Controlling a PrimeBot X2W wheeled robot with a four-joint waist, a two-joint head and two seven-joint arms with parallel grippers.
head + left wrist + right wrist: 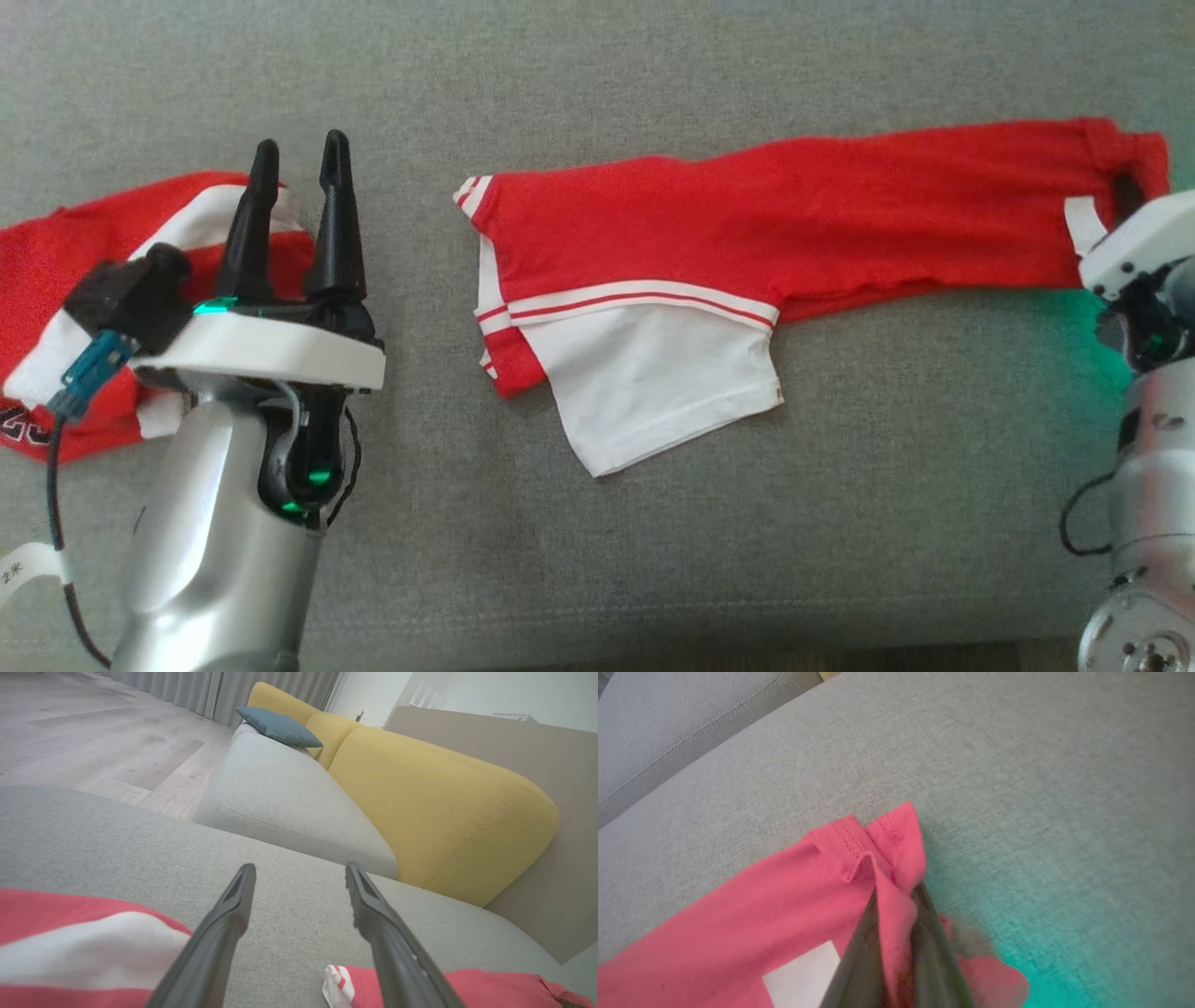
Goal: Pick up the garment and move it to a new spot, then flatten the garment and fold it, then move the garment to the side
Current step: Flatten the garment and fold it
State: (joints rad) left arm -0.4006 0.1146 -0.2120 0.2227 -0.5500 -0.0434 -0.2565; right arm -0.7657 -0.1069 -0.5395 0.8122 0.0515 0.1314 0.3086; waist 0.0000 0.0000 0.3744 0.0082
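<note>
A red garment with a white panel and striped trim lies stretched left to right across the grey cushion. My right gripper is at the garment's far right end. In the right wrist view its two dark fingers are shut on a raised fold of the red hem, the gripper pinching that fabric. My left gripper hovers open to the left of the garment, nothing between its fingers. In the left wrist view that gripper points over bare cushion, the garment's striped left end at the lower right.
A second red and white cloth lies at the far left, partly beneath my left wrist. Beyond the cushion stand a yellow sofa back, a blue pillow and wooden floor. The cushion's front edge runs along the bottom.
</note>
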